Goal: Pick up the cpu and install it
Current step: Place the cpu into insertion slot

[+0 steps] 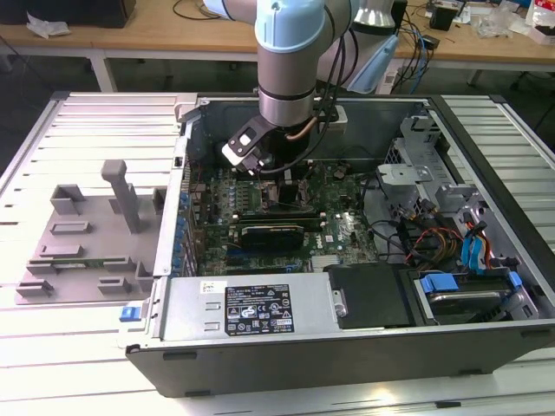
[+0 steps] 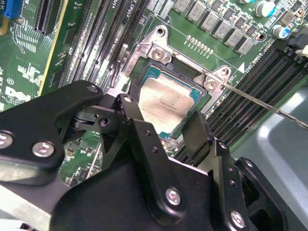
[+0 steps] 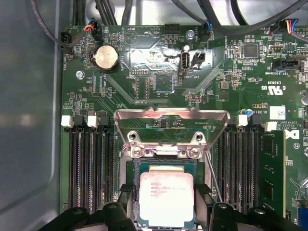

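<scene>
The cpu (image 3: 166,199) lies flat in the motherboard (image 3: 159,72) socket, square to its frame, so by the look of it the pick and carry are done. The socket's metal load plate (image 3: 171,120) stands raised and the thin retention lever (image 2: 269,107) is swung out, so I'd say the clamping down is left to do. The arm (image 1: 290,78) reaches into the open computer case (image 1: 347,347) on the bench (image 1: 52,130), with the grey fixture tray (image 1: 87,251) well apart. In both wrist views the gripper (image 2: 162,110) straddles the chip, just clear of its edges. It is not clamped on the chip.
</scene>
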Robot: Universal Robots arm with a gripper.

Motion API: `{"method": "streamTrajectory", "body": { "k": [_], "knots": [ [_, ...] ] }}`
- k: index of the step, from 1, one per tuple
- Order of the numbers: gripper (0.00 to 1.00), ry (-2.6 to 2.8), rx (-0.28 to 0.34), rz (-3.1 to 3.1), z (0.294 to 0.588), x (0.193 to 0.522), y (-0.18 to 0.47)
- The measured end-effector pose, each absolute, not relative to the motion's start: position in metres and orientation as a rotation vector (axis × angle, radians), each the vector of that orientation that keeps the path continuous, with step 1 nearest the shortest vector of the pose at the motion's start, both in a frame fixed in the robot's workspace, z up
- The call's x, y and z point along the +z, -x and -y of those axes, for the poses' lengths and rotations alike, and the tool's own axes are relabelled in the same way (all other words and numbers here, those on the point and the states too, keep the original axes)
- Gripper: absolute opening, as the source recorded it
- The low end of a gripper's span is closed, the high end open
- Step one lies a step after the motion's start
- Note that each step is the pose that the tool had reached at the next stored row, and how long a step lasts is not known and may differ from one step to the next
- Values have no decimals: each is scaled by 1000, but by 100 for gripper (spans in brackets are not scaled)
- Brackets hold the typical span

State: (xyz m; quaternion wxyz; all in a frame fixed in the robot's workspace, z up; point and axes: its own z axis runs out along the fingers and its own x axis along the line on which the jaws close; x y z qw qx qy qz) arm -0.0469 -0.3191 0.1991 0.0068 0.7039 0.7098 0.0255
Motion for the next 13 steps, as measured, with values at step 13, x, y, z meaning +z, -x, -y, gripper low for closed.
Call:
{"method": "streamTrajectory", "body": {
  "k": [13],
  "knots": [
    [69, -2203, 83, -2222, 319, 215, 47]
  ]
}}
